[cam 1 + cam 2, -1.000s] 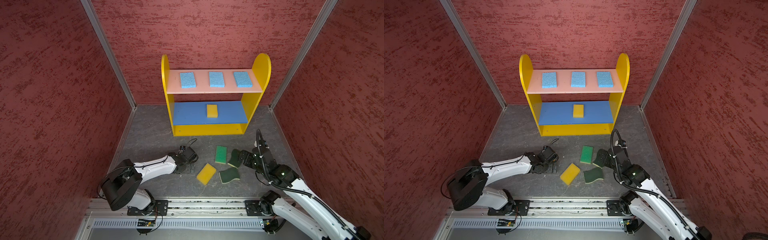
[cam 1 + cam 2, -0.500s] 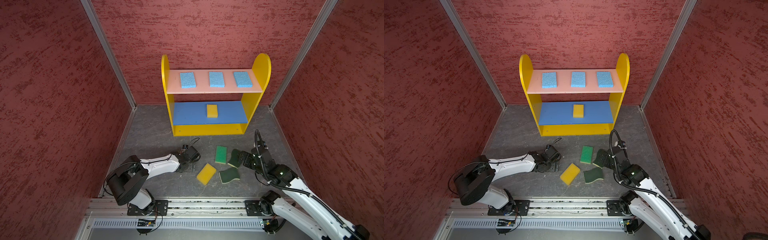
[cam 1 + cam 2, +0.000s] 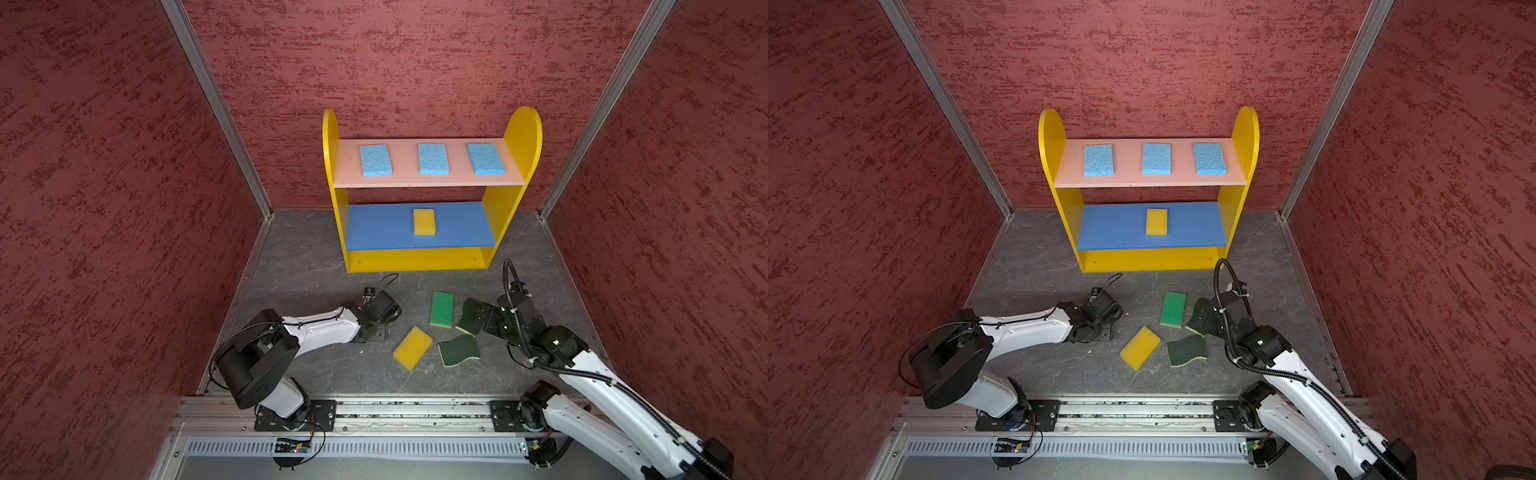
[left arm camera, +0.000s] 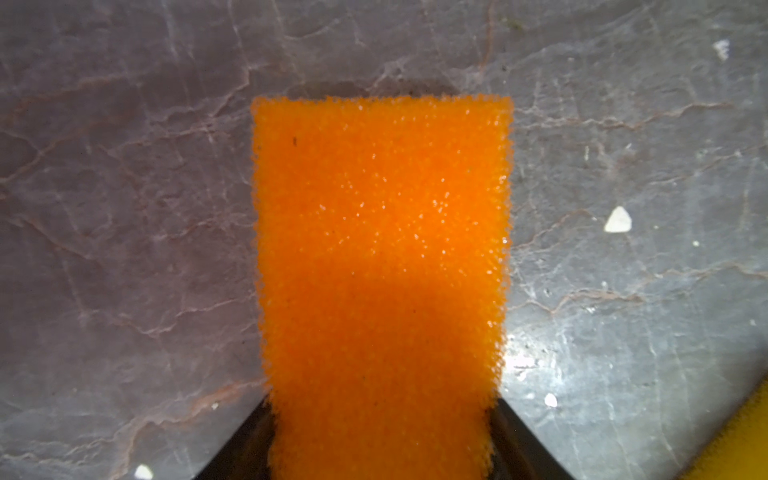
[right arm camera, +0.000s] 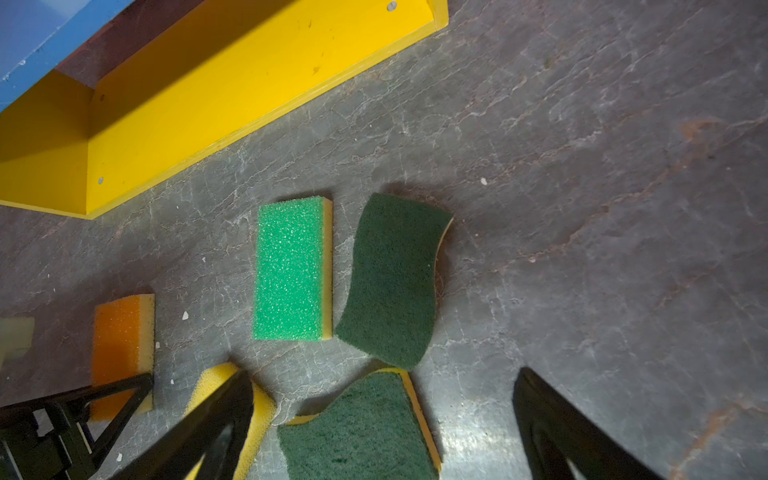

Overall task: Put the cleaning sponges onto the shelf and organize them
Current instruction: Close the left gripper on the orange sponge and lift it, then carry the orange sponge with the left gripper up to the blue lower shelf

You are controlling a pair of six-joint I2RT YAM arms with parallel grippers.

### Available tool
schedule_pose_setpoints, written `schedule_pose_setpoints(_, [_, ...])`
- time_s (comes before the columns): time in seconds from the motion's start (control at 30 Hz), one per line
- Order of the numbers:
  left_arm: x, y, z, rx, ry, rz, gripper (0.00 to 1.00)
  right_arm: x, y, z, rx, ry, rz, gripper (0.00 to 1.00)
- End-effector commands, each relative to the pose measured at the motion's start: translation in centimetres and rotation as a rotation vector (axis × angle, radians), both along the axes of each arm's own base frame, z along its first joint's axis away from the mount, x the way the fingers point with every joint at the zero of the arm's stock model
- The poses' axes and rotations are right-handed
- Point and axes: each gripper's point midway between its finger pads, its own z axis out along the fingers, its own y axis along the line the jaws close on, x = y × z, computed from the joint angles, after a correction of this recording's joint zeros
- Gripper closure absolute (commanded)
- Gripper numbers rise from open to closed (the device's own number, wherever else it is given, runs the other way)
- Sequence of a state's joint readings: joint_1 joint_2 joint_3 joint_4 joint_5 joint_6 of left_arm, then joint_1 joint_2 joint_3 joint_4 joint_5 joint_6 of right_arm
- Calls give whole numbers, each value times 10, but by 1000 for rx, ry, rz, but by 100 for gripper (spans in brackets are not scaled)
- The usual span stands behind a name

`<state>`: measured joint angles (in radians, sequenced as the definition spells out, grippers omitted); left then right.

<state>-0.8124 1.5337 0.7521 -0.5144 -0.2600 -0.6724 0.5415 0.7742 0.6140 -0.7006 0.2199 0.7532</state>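
Note:
The shelf (image 3: pixel 415 259) stands at the back; three light blue sponges (image 3: pixel 433 158) lie on its pink board and a yellow sponge (image 3: pixel 424 221) on its blue board. On the floor lie a bright green sponge (image 3: pixel 441 308), a yellow sponge (image 3: pixel 412 348) and two dark green wavy sponges (image 3: pixel 459 350) (image 5: pixel 390 278). My left gripper (image 4: pixel 380 415) is down on the floor, its jaws pressed against both sides of the orange-topped sponge (image 4: pixel 380 232), which the top views hide. My right gripper (image 3: pixel 473 318) hangs open over the dark green sponges.
Red walls close in the grey floor on three sides. A metal rail (image 3: pixel 395 409) with both arm bases runs along the front. White crumbs (image 4: pixel 618 220) dot the floor. The shelf's yellow bottom level (image 5: pixel 232 83) sits behind the loose sponges.
My left gripper's jaws have closed in onto the orange-topped sponge, and its arm has reached slightly further in. The right arm has barely moved.

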Motion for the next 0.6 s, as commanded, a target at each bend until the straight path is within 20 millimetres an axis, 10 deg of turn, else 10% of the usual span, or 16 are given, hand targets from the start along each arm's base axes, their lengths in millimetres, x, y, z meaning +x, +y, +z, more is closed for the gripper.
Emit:
schedule_pose_setpoints(0.0, [-5,6,-2,1,37,19,37,6,-4,1,-23,-34,-11,1])
schedule_pose_setpoints(0.57, [60,-15,94,-79,-209,10,43,11,-3,12,-64,-74,33,1])
